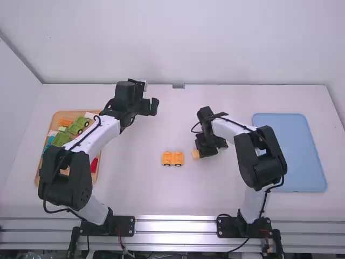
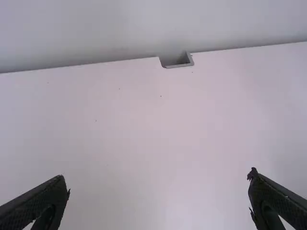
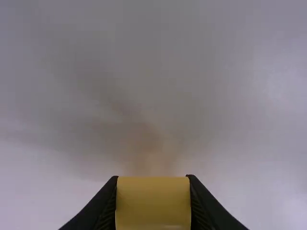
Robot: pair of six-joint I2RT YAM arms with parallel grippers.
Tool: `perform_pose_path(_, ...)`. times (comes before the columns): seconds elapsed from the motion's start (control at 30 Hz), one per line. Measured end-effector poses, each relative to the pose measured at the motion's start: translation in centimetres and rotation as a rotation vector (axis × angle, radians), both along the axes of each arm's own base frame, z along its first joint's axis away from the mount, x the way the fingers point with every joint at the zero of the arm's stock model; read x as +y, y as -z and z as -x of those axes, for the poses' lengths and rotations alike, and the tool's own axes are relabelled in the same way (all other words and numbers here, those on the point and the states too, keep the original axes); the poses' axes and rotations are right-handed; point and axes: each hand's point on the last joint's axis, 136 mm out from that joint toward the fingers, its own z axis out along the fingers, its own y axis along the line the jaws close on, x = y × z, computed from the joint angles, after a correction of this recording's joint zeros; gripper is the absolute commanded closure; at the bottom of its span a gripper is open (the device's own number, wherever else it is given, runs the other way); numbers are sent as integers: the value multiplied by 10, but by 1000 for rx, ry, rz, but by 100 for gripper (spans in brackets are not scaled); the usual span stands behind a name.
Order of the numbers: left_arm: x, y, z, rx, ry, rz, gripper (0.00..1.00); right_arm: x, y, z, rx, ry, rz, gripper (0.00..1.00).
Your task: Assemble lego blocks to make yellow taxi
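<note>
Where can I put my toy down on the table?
There's room on the white table beyond the yellow wheeled piece, and on its near side. It's crowded at the tan tray, full of blocks beneath the left arm, and around the right gripper, holding a yellow block.

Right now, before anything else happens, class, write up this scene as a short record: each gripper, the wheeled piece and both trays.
Left gripper: open, nothing between its fingers
Right gripper: shut on a yellow block
Wheeled piece: yellow-orange, on the table, left of the held block
Left tray: multicoloured pieces
Right tray: blue
</note>
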Motion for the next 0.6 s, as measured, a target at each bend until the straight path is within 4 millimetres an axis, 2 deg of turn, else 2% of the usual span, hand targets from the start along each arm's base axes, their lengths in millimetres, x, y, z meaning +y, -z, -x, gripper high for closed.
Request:
perform_pose_path(0.03,0,0,0,0,0,0,1,-1,0,2,9,5,5,70)
perform_pose_path(0.2,0,0,0,0,0,0,1,-1,0,2,12,14,6,69)
perform_pose_path(0.33,0,0,0,0,0,0,1,0,0,1,8,18,4,53)
perform_pose_path(0.4,0,0,0,1,0,0,1,-1,0,1,9,20,5,42)
perform_pose_path(0.47,0,0,0,1,0,0,1,-1,0,2,10,19,5,42)
perform_pose_path(0.57,0,0,0,2,0,0,1,-1,0,2,12,20,6,8)
perform_pose_path(0.6,0,1,0,2,0,0,1,-1,0,2,12,21,5,6)
